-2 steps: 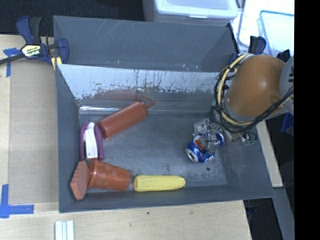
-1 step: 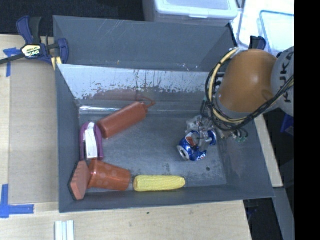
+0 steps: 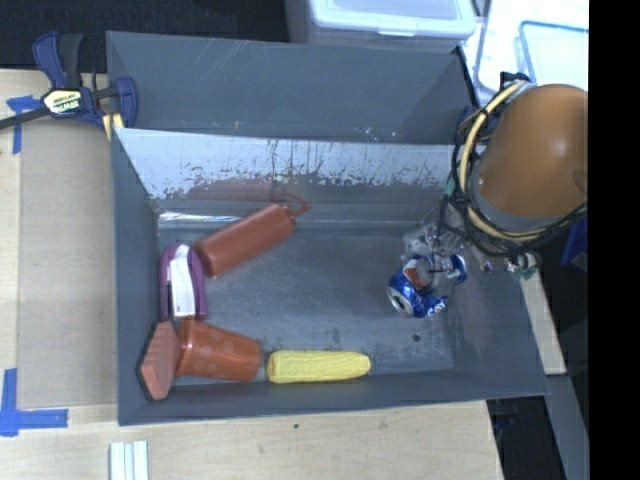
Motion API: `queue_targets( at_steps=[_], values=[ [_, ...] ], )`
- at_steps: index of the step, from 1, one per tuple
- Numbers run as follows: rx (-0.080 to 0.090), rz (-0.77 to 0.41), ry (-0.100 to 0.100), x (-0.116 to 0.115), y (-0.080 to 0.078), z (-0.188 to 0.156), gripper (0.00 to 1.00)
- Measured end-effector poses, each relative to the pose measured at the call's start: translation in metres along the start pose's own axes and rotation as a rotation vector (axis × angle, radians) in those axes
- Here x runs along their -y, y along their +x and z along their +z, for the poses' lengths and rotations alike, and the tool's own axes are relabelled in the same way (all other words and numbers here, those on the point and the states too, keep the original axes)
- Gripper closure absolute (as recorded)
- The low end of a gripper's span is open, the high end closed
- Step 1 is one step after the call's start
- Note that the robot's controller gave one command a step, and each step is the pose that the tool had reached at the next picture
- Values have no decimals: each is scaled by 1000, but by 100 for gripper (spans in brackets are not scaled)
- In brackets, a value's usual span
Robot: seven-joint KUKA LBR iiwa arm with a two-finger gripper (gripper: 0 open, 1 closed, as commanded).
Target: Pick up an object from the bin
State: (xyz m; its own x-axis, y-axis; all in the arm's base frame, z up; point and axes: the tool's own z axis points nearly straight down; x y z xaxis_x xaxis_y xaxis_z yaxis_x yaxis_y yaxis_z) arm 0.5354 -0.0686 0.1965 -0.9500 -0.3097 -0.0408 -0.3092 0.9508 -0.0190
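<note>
The gripper [image 3: 430, 254] hangs low at the right side of the grey metal bin [image 3: 300, 98], directly above a crushed blue-and-white drinks can [image 3: 415, 296] on the bin floor and apparently touching its top. Whether it is open or has hold of the can I cannot tell. Well apart, to the left, lie a reddish-brown sausage [image 3: 245, 240], a yellow corn cob [image 3: 318, 366] and an orange-brown cup [image 3: 217, 354] on its side.
</note>
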Motion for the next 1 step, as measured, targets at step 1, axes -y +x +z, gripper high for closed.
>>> queue_targets(
  at_steps=[1],
  values=[
    [-17, -4, -10, -5, -6, -21, 100]
  ],
)
